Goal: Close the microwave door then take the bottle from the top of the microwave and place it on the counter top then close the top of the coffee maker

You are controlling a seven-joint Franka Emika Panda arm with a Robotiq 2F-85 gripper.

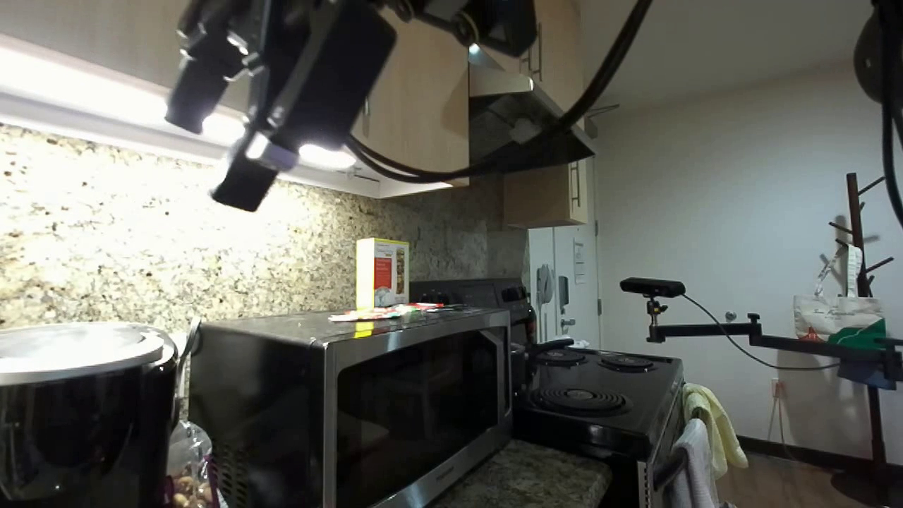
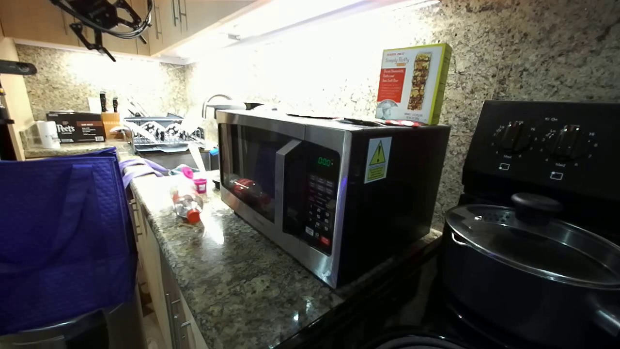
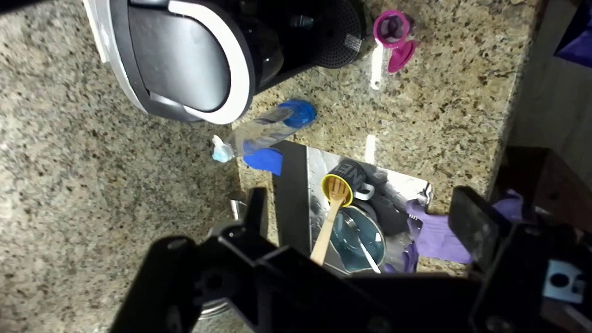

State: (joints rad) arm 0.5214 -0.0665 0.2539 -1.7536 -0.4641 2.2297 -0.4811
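The microwave (image 1: 247, 381) shows in both exterior views, and its door (image 2: 252, 169) is shut flush with the front. The bottle (image 2: 186, 202), clear and reddish with an orange-red cap, lies on its side on the counter top (image 2: 242, 286) in front of the microwave. The black coffee maker (image 1: 77, 437) stands beside the microwave. Its top (image 1: 77, 347) lies flat, and the silver-rimmed lid (image 3: 187, 60) also looks down in the wrist view. My gripper (image 1: 211, 155) is open and empty, high above the counter. In the wrist view its fingers (image 3: 368, 219) are wide apart over the sink.
A snack box (image 2: 411, 85) and a flat wrapper (image 1: 388, 311) lie on the microwave. Upper cabinets (image 1: 416, 92) hang near the arm. A soap bottle (image 3: 273, 125) and pink cup (image 3: 391, 28) stand near the coffee maker. The sink (image 3: 319, 162) holds a mug and bowl.
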